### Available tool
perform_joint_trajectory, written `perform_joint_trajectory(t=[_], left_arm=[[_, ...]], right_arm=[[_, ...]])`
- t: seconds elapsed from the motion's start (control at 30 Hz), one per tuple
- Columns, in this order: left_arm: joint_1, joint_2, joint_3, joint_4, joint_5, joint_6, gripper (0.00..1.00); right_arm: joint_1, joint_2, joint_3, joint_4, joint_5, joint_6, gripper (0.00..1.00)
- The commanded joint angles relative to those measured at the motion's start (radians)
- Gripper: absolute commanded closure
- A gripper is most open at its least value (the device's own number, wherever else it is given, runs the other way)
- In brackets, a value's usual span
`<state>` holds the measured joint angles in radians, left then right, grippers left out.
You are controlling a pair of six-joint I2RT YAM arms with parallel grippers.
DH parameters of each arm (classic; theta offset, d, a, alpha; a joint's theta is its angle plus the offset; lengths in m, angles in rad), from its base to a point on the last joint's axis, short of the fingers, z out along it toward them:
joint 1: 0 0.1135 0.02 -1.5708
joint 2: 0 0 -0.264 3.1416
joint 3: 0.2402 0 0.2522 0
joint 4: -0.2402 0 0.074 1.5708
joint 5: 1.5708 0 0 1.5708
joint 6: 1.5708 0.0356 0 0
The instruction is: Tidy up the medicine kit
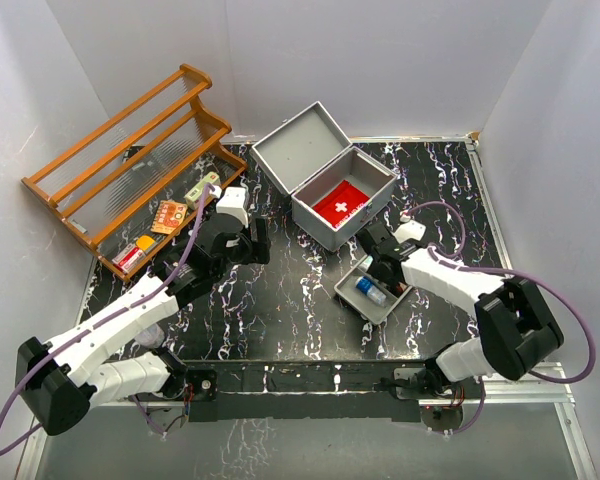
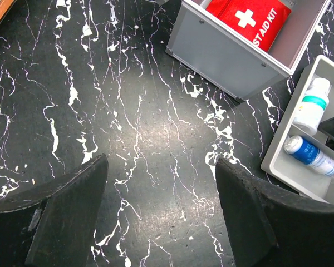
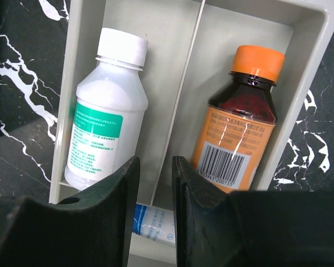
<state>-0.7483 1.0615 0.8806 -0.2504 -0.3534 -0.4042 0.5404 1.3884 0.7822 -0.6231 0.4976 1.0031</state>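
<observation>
Two bottles [image 3: 103,117] flank the divider [image 3: 183,94] of the tray [image 3: 317,67], which the right gripper [image 3: 155,172] straddles with narrow, empty jaws, just near-right of the open kit [image 1: 300,145] at far centre. Closing here would likely pinch the divider and tip the tray; the left gripper [image 2: 161,167] gapes wide, empty.

Open tabletop [image 1: 280,300] lies between the rack [image 1: 130,165] and the case [image 1: 325,225]. The tray [image 1: 352,290] sits just beside the case; bottles [image 3: 106,128] fill its compartments.
</observation>
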Motion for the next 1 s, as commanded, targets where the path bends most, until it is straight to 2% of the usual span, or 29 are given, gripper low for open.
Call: perform_joint_trajectory(t=[0.0, 0.77, 0.87, 0.97], left_arm=[[0.004, -0.020, -0.011, 0.025, -0.020, -0.006, 0.23], [0.006, 0.034, 0.011, 0.025, -0.032, -0.031, 0.22], [0.006, 0.036, 0.007, 0.021, -0.028, -0.046, 0.22], [0.006, 0.047, 0.012, 0.005, -0.031, -0.061, 0.22]], right_arm=[[-0.006, 0.022, 0.025, 0.055, 0.021, 0.022, 0.72], [-0.010, 0.096, -0.052, 0.173, -0.055, 0.022, 0.76], [-0.010, 0.108, -0.044, 0.174, -0.063, 0.024, 0.81], [-0.012, 0.109, -0.031, 0.173, -0.067, 0.012, 0.93]])
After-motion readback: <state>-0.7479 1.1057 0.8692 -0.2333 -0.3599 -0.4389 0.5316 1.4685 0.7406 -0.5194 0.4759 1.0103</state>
